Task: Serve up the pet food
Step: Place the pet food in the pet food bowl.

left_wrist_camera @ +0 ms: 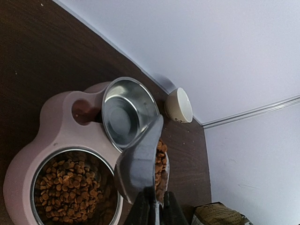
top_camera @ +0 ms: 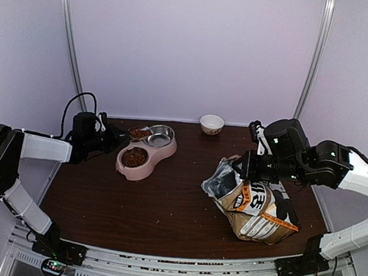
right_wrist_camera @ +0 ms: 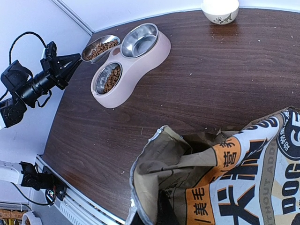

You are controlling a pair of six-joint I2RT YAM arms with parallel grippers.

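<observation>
**Loaded scoop short of the bowl: spill risk**

Pinched the left hand [left_wrist_camera: 154,212] almost fully closed on the handle of the metal scoop [left_wrist_camera: 138,164]. Held the scoop heaped with pet food [left_wrist_camera: 161,161], at the far left of the bench [top_camera: 166,206]. Hung it just beside the pink feeder [left_wrist_camera: 61,117], on its far left side, apparently not yet over the empty far bowl [left_wrist_camera: 124,112]. Showed more kibble filling the near bowl [left_wrist_camera: 70,183]. Kept the right hand [top_camera: 246,164] fully closed, seemingly on the open rim of the bag [top_camera: 258,209], well apart at the right.

Could have scattered pellets onto the bench if tipped before reaching the empty bowl. Could have let the handle twist in so thin a pinch. Could have knocked the feeder's rim and shifted it.
</observation>
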